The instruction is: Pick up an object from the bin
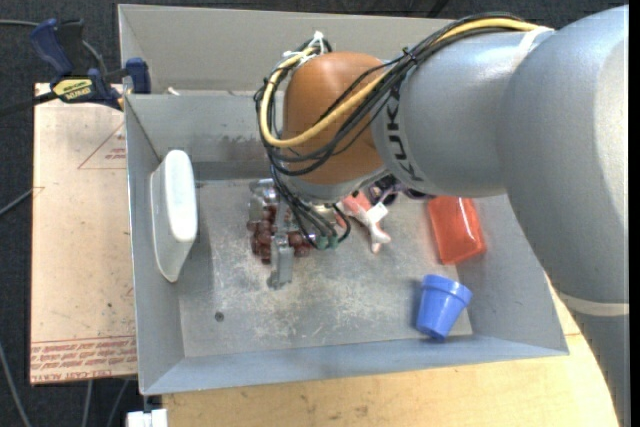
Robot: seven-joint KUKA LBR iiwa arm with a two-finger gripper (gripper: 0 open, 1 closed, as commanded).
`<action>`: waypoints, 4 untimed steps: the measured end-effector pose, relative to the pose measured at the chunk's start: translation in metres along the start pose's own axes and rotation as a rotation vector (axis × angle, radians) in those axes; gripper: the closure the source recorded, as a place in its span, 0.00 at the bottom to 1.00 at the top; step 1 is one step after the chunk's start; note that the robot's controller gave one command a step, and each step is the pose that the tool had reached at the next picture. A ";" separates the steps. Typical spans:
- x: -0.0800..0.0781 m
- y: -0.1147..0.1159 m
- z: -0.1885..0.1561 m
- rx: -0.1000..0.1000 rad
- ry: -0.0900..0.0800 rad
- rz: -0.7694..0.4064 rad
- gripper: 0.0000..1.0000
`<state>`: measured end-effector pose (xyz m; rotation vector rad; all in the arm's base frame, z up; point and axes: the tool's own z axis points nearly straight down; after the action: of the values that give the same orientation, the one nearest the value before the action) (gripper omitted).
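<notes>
Gripper (278, 255) hangs low over dark red-brown bumpy object left of centre of bin (330, 315), open or closed impossible to tell; white oval shell (175, 210) lies left, pink-white piece (368, 218) just right, the red-brown object seemingly the likelier pick.

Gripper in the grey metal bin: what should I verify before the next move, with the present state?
1. The gripper low over the floor of the grey metal bin: ok.
2. Object held in gripper: cannot tell.
3. White oval plastic dish at left wall, apart from gripper: ok.
4. Blue plastic cup and orange-red translucent block clear of gripper: ok.
5. Small pink-white piece beside wrist, partly hidden: cannot tell.
</notes>
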<state>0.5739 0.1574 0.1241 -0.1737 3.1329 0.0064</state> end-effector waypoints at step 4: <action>-0.016 -0.063 -0.055 -0.008 -0.024 -0.231 1.00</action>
<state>0.5964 0.0968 0.1793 -0.5293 3.0680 0.0197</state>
